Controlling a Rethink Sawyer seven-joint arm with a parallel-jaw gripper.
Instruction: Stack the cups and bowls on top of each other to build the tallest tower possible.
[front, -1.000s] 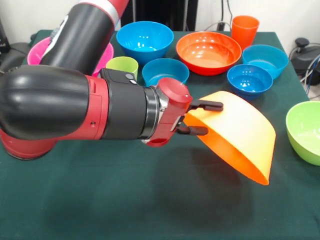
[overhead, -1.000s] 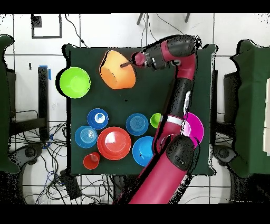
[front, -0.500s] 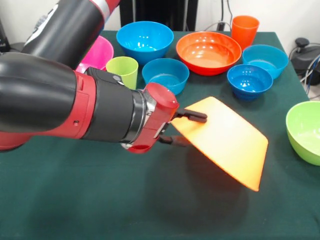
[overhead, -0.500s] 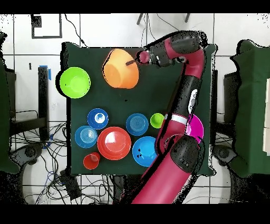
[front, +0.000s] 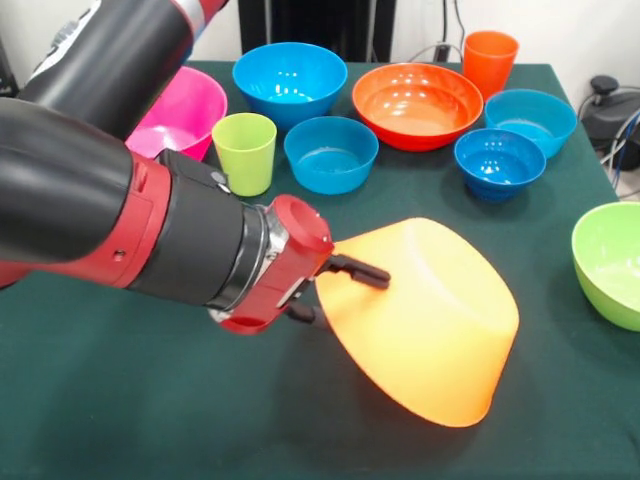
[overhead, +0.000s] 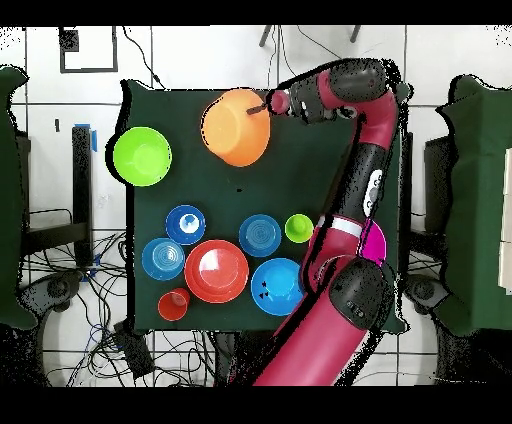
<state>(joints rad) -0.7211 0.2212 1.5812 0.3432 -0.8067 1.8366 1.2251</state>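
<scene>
The large light-orange bowl (front: 425, 320) is what we see pinched at its rim in the claw (front: 330, 290), one black finger (front: 358, 271) lying over the outer wall and the other under the rim. The claw is nearly closed on the thin plastic. The bowl hangs tipped, bottom turned up and to the right in the front view, its far rim low over the green surface (front: 150, 400); we cannot tell whether it touches.

From overhead, the claw (overhead: 268, 103) meets the bowl (overhead: 235, 127) at its edge nearest the arm (overhead: 365, 170), near the surface's end away from the robot's base.

Further out, the lime-green bowl (front: 612, 262) sits alone beside it. Along the robot's side stand the lime green cup (front: 244, 152), the pink bowl (front: 185, 108), the medium blue bowl (front: 290, 82), the red-orange bowl (front: 417, 103), the orange cup (front: 489, 62), and three small blue bowls (front: 331, 153), all upright and apart.
</scene>
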